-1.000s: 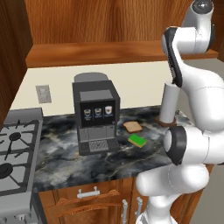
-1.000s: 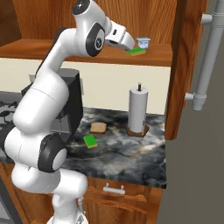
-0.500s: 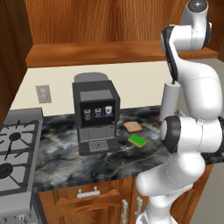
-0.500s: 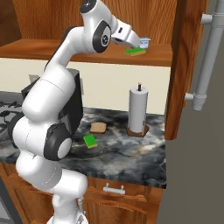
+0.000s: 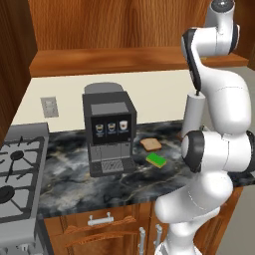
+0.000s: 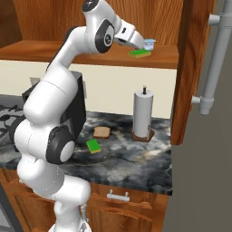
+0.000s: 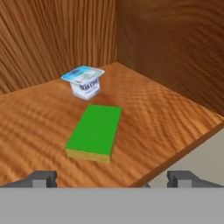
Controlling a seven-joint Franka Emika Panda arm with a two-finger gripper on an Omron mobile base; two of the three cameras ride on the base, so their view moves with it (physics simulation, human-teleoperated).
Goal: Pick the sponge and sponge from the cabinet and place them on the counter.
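One green-topped sponge (image 6: 140,53) (image 7: 94,131) lies flat on the wooden shelf (image 6: 90,52) of the open cabinet, near its front edge. My gripper (image 6: 143,45) (image 7: 112,178) hovers just above and in front of it, open, with its fingertips (image 7: 41,178) spread wider than the sponge and nothing between them. The other sponge (image 5: 157,160) (image 6: 94,146) rests on the dark marbled counter (image 5: 69,179) (image 6: 131,158), beside a slice of bread.
A small white-and-blue cup (image 7: 83,82) (image 6: 149,44) stands just behind the shelf sponge. On the counter are a bread slice (image 5: 150,144), a coffee machine (image 5: 108,132) and a paper-towel roll (image 6: 143,113). The stove (image 5: 15,174) is at the left, the open cabinet door (image 6: 195,68) at the right.
The arm has stretched further up and toward the shelf, bringing the open gripper closer to the shelf sponge. Sponges, cup and bread have not moved.
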